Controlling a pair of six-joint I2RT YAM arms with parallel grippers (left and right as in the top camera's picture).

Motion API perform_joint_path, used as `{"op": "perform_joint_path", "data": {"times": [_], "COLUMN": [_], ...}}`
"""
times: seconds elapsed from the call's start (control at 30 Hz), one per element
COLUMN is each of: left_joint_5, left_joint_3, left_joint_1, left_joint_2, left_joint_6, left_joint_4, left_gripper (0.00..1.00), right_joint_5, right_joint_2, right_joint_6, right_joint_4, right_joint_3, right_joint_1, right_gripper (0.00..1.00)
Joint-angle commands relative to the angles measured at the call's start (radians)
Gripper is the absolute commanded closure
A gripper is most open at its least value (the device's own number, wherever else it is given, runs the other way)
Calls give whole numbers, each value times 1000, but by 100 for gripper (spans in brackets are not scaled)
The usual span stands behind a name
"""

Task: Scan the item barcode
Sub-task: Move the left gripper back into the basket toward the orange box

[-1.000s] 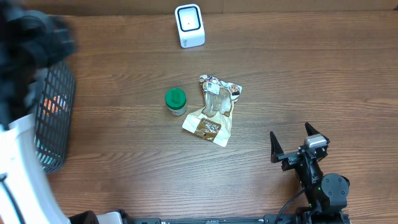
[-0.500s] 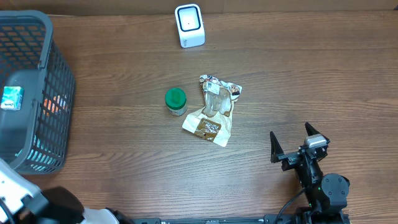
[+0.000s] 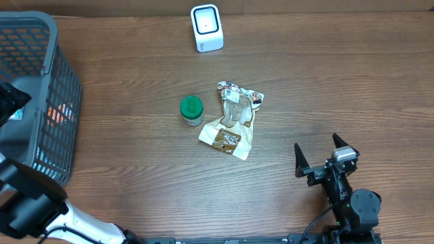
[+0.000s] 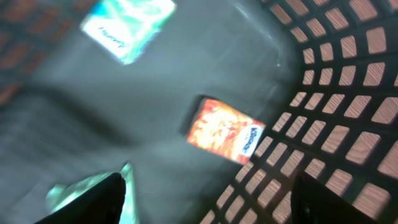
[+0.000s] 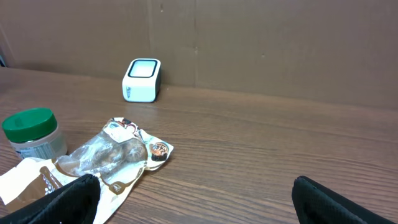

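Observation:
My left gripper (image 4: 208, 190) reaches down inside the grey mesh basket (image 3: 62, 129) at the table's left edge. Its fingers stand apart with nothing between them. A teal item (image 4: 84, 185) lies below the left fingertip. On the basket floor lie an orange packet (image 4: 225, 129) and a teal box (image 4: 127, 25). The white scanner (image 3: 206, 28) stands at the table's far edge. My right gripper (image 3: 317, 156) rests open at the front right, holding nothing.
A green-lidded jar (image 3: 192, 110) and a clear snack bag (image 3: 232, 120) lie mid-table, between the scanner and my right gripper. The right wrist view shows the jar (image 5: 32, 132), the bag (image 5: 102, 155) and the scanner (image 5: 142, 80) ahead.
My left arm has swung over the basket, and its dark head now covers the spot where a teal box showed half a second ago. The right arm has not moved.

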Motion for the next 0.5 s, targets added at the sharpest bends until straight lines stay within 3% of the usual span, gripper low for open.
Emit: {"op": "perform_joint_path", "data": {"times": [0.0,0.17,0.47], "left_joint_5": [82,77,23], "left_joint_3": [-4,-4,-5], "left_joint_1": [-8,-26,-72], "left_joint_2": [75,169,216], "left_joint_6": [95,101,101], "left_joint_4": [13,42,113], "left_gripper": [37,49,51], "right_joint_5": [-5,-5,-6], "right_joint_2": [-12,-12,-12], "right_joint_6": [-1,-1,-2], "right_joint_4": [3,4,3], "right_joint_3": [1,1,1], "right_joint_1": [5,5,5], "right_gripper": [0,0,0]}}
